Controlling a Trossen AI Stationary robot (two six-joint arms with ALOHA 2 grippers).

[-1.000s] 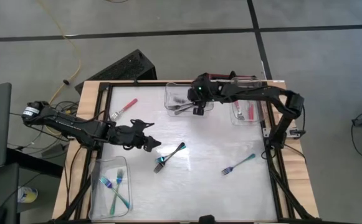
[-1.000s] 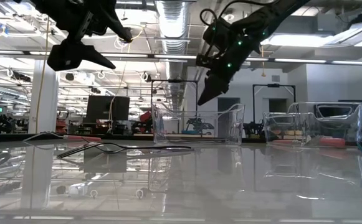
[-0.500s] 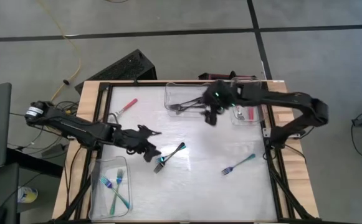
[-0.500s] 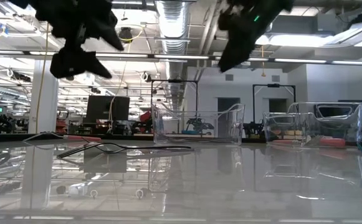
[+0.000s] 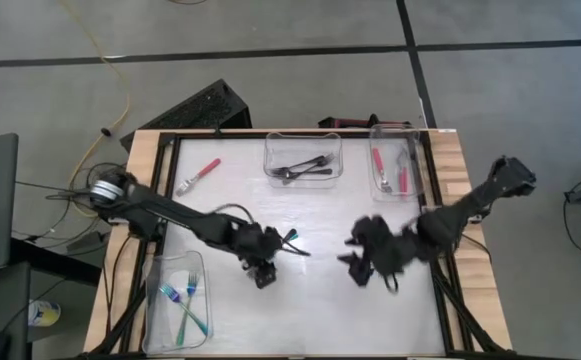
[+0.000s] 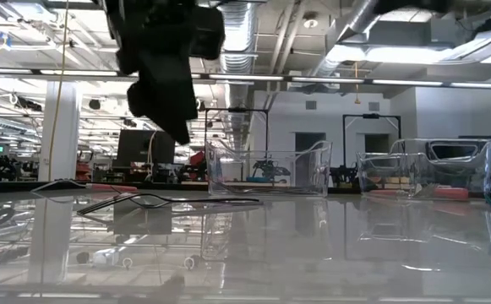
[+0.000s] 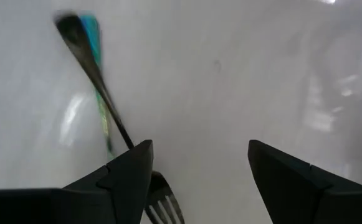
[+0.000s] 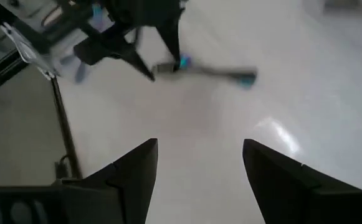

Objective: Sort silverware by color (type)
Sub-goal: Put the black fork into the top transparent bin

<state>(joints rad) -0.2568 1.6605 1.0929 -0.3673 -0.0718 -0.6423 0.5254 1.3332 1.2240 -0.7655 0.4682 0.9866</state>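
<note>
Two crossed forks, one dark-handled (image 5: pixel 291 239) and one teal (image 7: pixel 94 37), lie at the table's middle. My left gripper (image 5: pixel 261 272) hangs open just above their tine end (image 7: pixel 162 208), which shows beside one finger (image 7: pixel 128 171); I see no touch. My right gripper (image 5: pixel 358 268) hovers open over the near-right part of the table, with bare tabletop between its fingers (image 8: pixel 137 168). Its wrist view looks across at the same forks (image 8: pixel 205 70). A red fork (image 5: pixel 199 174) lies flat at the far left.
A clear bin (image 5: pixel 303 158) with dark forks stands at the far middle and one (image 5: pixel 395 172) with red forks at the far right. A third bin (image 5: pixel 178 300) with teal forks sits at the near left. Black frame rails (image 5: pixel 432 240) edge the table.
My right gripper has left the far middle bin and swung quickly toward the near-right part of the table, rolling as it went; it now covers the spot where a teal fork lay. My left gripper has moved right and down toward the crossed forks, turning about its own axis.
</note>
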